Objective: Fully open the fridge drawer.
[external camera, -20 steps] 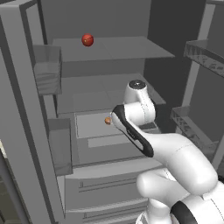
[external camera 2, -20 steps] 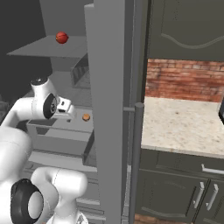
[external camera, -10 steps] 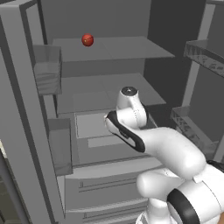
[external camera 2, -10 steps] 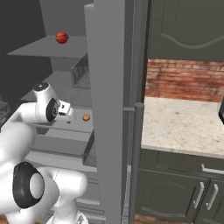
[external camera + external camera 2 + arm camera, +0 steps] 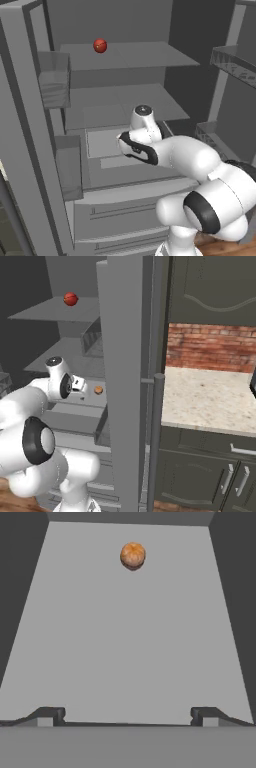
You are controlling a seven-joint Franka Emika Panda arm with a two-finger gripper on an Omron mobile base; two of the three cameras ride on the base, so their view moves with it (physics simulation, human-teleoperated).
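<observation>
Hovering over the fridge drawer [image 5: 125, 642] with fingers spread wide, the gripper [image 5: 127, 714] has nothing between its tips, only the bare grey tray floor in the hand view. Drawer sits mid-height in the open fridge, below the second shelf [image 5: 120, 102], partly pulled out, front lip towards the arm in the left base view. Small orange fruit [image 5: 132, 555] lies loose near the far end of the tray; also visible at [image 5: 98, 389]. Main risk, as I read it: no grip on the lip, so a pull from here moves the hand and leaves the drawer where it is. If the tips drop inside the tray instead of over the front edge, they scrape the floor or catch only the low wall. A jerky pull would roll the fruit forward into the gripper. Forearm hangs out in front of the shelf above, so lifting while pulling shouldn't clip it. Red apple [image 5: 100, 45] on the top shelf and the translucent door bin [image 5: 54, 80] are well apart, no concern. Can't tell how much travel is left.
</observation>
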